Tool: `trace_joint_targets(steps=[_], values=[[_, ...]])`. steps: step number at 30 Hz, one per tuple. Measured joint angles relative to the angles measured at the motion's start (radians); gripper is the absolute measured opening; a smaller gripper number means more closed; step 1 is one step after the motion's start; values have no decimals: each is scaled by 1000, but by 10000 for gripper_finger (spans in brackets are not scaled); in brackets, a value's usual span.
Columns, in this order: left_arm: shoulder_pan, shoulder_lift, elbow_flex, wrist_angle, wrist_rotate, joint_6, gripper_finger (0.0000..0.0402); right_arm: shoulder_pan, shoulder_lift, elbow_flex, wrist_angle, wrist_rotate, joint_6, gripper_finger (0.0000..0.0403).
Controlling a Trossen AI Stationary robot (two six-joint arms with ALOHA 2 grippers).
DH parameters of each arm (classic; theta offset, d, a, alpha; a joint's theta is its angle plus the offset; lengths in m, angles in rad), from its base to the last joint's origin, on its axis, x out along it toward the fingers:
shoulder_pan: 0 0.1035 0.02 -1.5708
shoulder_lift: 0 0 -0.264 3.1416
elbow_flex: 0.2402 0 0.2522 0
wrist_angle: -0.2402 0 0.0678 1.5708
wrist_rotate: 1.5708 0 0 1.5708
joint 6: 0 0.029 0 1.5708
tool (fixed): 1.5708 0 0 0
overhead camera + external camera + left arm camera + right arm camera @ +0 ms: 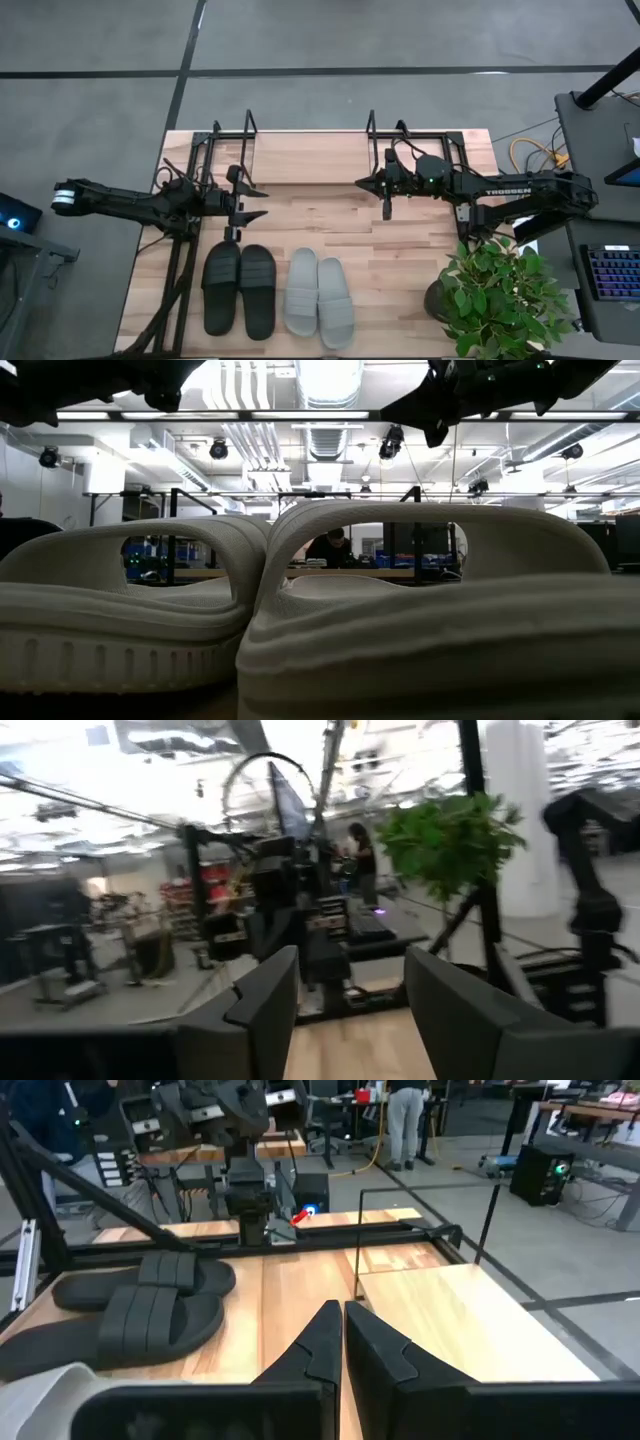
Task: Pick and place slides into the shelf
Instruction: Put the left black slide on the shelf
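Wooden table (400, 255) carries shelf (310, 155), slides (280, 290), plant (500, 295).

Four slides lie side by side along the near edge of the pale wooden worktop (400, 270): the matte black pair of slide sandals (239, 288) on the left, and the light grey pair of slide sandals (319, 297) just beside it on the right. Behind them, at the worktop's far edge, stands the low black wire-frame shelf with a light wooden board base (310, 157), with nothing on its board. The left claw (240, 205) hangs between the shelf and the black pair, the right claw (386, 195) hangs before the shelf's right end, and a leafy green potted plant (500, 295) sits at the near right corner.
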Motion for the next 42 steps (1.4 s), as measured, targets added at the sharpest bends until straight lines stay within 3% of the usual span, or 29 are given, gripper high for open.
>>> trace_joint_targets(steps=[5,7,19,24,35,42], values=[[0,-12,28,-77,8,-38,171,24,26,0,22,-301,-74,12],[0,-15,33,-78,8,-38,171,43,34,0,63,-353,-83,19],[0,-3,35,-77,0,-29,171,90,136,6,141,-345,-109,127],[0,-1,35,-76,0,-28,171,90,217,72,143,-345,-72,156],[0,3,35,-81,-6,-28,171,94,449,252,97,-346,-35,157],[0,-3,41,-191,-6,-115,171,100,557,444,-220,-346,-52,147]])
